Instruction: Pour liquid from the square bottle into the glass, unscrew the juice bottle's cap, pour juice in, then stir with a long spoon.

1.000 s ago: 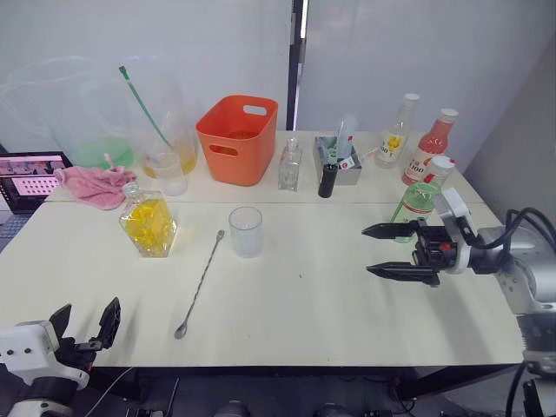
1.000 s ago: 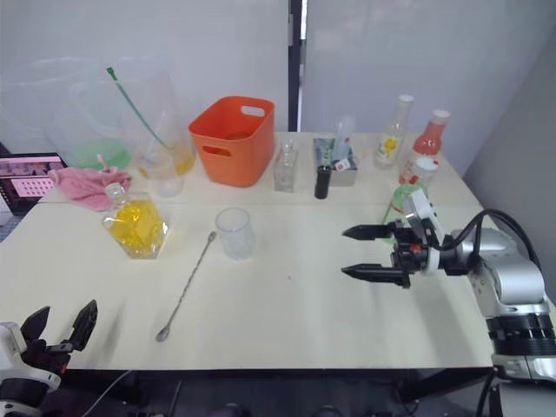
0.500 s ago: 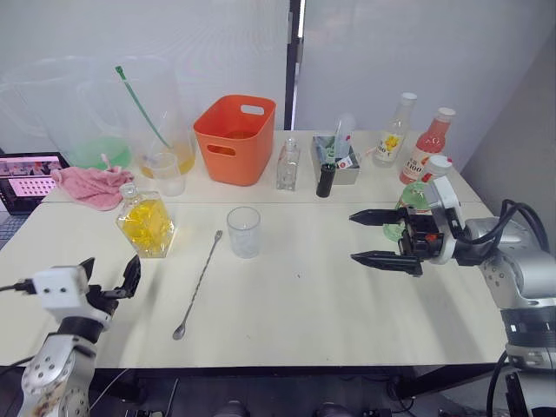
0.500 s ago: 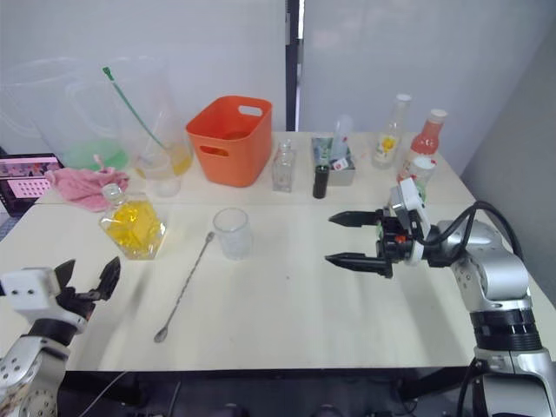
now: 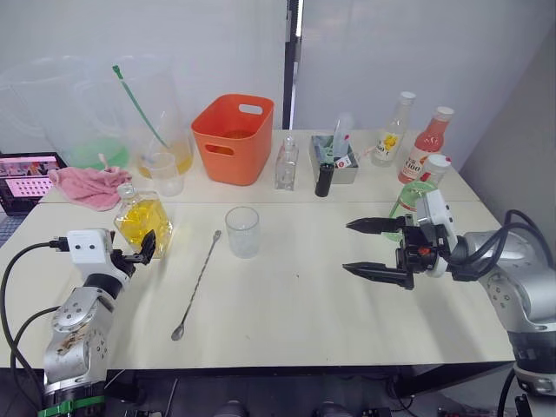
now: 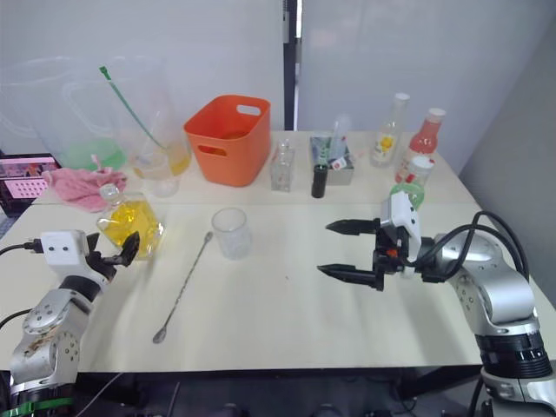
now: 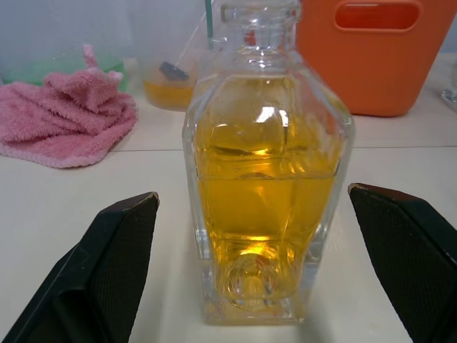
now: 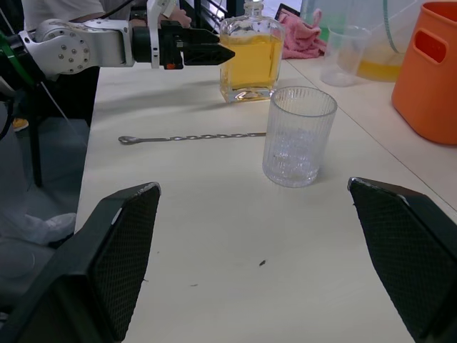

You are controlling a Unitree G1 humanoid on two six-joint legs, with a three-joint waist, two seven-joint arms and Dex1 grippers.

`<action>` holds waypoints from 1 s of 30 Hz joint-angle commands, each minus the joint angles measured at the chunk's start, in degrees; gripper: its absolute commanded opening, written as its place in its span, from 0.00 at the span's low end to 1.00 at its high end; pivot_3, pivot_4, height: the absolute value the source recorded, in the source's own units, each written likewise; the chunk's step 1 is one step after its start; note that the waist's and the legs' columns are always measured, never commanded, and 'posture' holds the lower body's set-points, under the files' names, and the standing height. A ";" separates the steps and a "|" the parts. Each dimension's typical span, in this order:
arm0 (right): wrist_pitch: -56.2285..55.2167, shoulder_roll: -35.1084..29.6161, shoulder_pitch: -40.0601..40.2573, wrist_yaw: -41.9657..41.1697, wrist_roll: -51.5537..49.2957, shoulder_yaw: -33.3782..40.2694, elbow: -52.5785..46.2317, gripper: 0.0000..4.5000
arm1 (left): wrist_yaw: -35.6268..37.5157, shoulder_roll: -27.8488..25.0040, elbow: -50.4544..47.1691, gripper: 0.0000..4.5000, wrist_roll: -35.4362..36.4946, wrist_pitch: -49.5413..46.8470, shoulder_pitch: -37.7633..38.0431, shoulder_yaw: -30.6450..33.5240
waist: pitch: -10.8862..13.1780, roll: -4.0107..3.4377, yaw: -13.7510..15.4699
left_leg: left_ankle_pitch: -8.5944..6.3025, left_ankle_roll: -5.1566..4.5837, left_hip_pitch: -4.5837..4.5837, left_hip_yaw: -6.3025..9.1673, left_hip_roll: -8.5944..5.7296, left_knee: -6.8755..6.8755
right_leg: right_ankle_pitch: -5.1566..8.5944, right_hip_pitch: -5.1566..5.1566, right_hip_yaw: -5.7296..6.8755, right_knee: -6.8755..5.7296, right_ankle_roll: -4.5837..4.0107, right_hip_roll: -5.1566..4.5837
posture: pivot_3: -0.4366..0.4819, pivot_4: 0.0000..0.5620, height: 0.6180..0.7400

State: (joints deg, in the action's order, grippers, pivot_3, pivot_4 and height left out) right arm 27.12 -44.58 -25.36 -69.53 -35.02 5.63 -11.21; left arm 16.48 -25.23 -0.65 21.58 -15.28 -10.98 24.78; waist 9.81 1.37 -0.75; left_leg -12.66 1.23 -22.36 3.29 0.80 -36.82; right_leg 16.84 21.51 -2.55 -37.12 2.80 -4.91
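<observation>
Left gripper (image 5: pixel 143 250) is up a little above the table, fingers spread wide, pointed straight at the square bottle (image 5: pixel 144 223) and just short of it. From the wrist, the bottle (image 7: pixel 265 164) stands upright between the two finger pads (image 7: pixel 118 264) with clear gaps on both sides, nothing touching. It's about two-thirds full of yellow liquid, stopper on.

Right gripper (image 5: pixel 369 247) hovers over the table's right half, jaws wide apart too, holding nothing, aimed toward the middle. In its wrist view the glass (image 8: pixel 298 135) sits empty and upright, well ahead of the fingers.

The long spoon (image 5: pixel 198 284) lies flat on the table (image 5: pixel 287 313), between the square bottle and the glass (image 5: pixel 242 231), bowl end toward the near edge. The juice bottle (image 5: pixel 425 184), white cap (image 5: pixel 439 162) on, stands behind the right arm. Further back: an orange basket (image 5: pixel 232 138), a pink cloth (image 5: pixel 89 185), a red bottle (image 5: pixel 429 141).
</observation>
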 commanded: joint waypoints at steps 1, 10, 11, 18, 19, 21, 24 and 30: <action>0.20 -0.98 0.50 0.92 -0.61 1.48 -2.37 0.99 | 0.66 -1.27 2.10 1.00 -0.53 0.89 -3.33 -0.62 | 0.00 0.01 0.06 | 0.00 0.00 -0.03 0.00 0.00 0.00 | 0.00 0.03 0.00 -0.01 0.00 0.00 | 0.48 0.27 1.00; 1.12 -0.86 1.14 3.21 -1.30 1.45 -4.81 0.99 | 4.35 -3.22 13.15 1.00 -2.09 3.12 -13.30 -3.27 | -0.01 0.04 0.05 | 0.04 0.05 -0.43 0.00 -0.02 -0.03 | -0.03 0.54 0.00 -0.16 0.00 0.00 | 0.48 0.27 1.00; 1.15 -0.91 1.30 3.34 -1.28 1.53 -4.96 0.99 | 4.36 -3.36 14.16 1.00 -2.49 3.37 -14.12 -3.50 | -0.01 0.04 0.06 | 0.06 0.06 -0.54 0.01 -0.02 -0.08 | -0.03 0.67 0.00 -0.24 -0.01 0.00 | 0.48 0.27 1.00; 1.15 -1.11 2.41 4.18 -1.20 1.70 -6.03 1.00 | 3.57 -3.91 18.82 0.88 -3.92 4.48 -16.67 -3.27 | -0.01 0.05 0.05 | 0.06 0.06 -0.58 0.03 -0.08 -0.16 | -0.04 0.77 0.01 -0.50 -0.01 -0.05 | 0.48 0.27 1.00; 1.11 -1.10 2.49 4.28 -1.17 1.67 -6.12 1.00 | 3.57 -3.92 19.18 0.82 -3.97 4.54 -16.76 -3.14 | -0.01 0.05 0.04 | 0.06 0.06 -0.58 0.03 -0.08 -0.16 | -0.04 0.77 0.01 -0.51 -0.01 -0.05 | 0.48 0.27 1.00; 1.11 -1.08 2.56 4.45 -1.15 1.62 -6.26 1.00 | 3.54 -3.98 19.11 0.67 -3.99 4.53 -16.68 -3.10 | -0.01 0.05 0.05 | 0.06 0.06 -0.57 0.03 -0.08 -0.17 | -0.04 0.77 0.01 -0.51 -0.01 -0.05 | 0.48 0.27 1.00; 1.18 -0.99 2.43 4.67 -1.15 1.31 -6.41 1.00 | 3.18 -4.29 19.19 0.62 -4.00 4.80 -16.52 -2.72 | -0.01 0.05 0.05 | 0.06 0.06 -0.58 0.03 -0.08 -0.17 | -0.04 0.77 0.00 -0.52 -0.01 -0.05 | 0.48 0.27 1.00; 0.81 -0.92 1.56 4.20 -0.85 0.70 -5.40 1.00 | 3.52 -5.00 15.31 0.62 -2.51 5.73 -15.85 -1.02 | 0.01 0.08 -0.02 | 0.06 0.07 -0.58 0.04 -0.08 -0.17 | -0.04 0.77 0.01 -0.53 -0.01 -0.05 | 0.48 0.27 1.00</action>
State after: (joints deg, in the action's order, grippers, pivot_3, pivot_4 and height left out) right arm 28.17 -44.98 -22.76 -65.08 -35.07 5.45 -15.68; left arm 19.76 -28.46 19.21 17.98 -11.64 -26.14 21.51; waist 9.83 1.45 -0.77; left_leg -12.60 1.29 -22.94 3.33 0.72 -36.99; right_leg 16.80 22.30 -2.54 -37.66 2.79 -4.96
